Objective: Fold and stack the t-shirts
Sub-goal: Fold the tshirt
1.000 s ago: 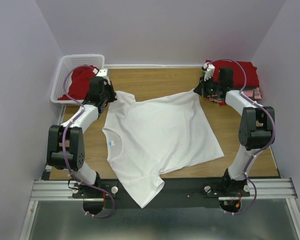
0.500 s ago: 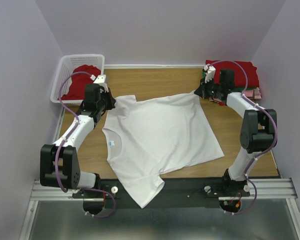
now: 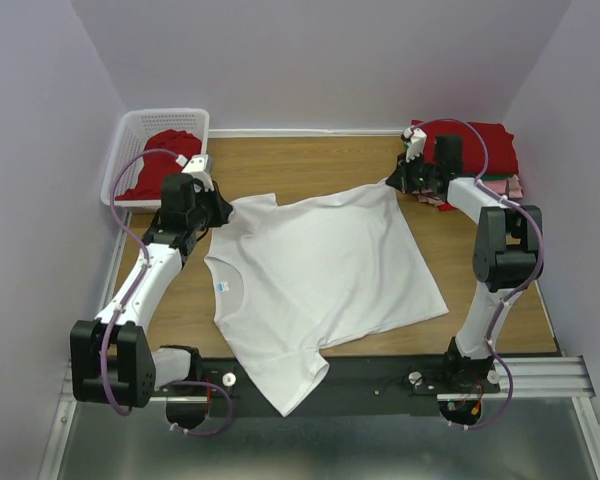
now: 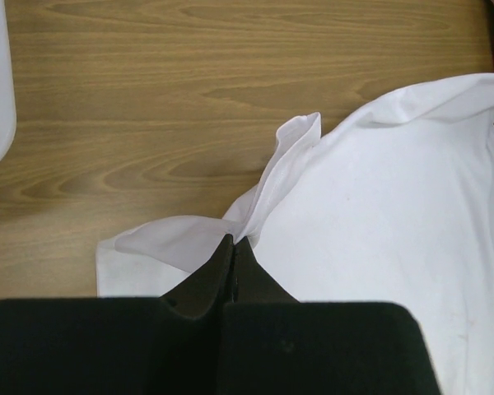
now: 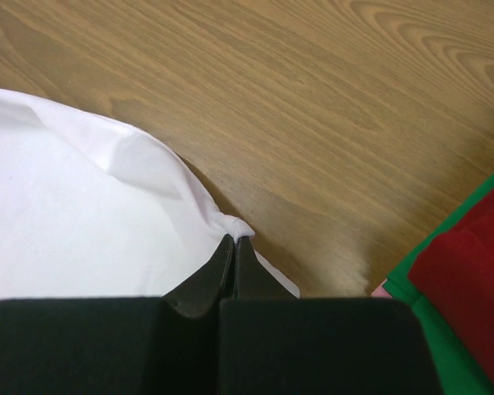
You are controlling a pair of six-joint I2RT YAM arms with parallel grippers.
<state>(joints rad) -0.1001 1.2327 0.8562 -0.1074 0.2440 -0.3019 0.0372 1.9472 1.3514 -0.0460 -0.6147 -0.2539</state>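
Gripping plain white cloth t-shirt [image 3: 320,270]: left claw [image 3: 218,209] closed tight on sleeve, right claw [image 3: 394,183] closed tight on hem corner; length runs claw to claw, body nearward.

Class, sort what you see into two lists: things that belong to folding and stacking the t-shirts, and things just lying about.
Job in hand:
white t-shirt, pinched by left gripper and right gripper
red t-shirt at far left
folded stack, red on top

Lying about:
white basket
wooden table
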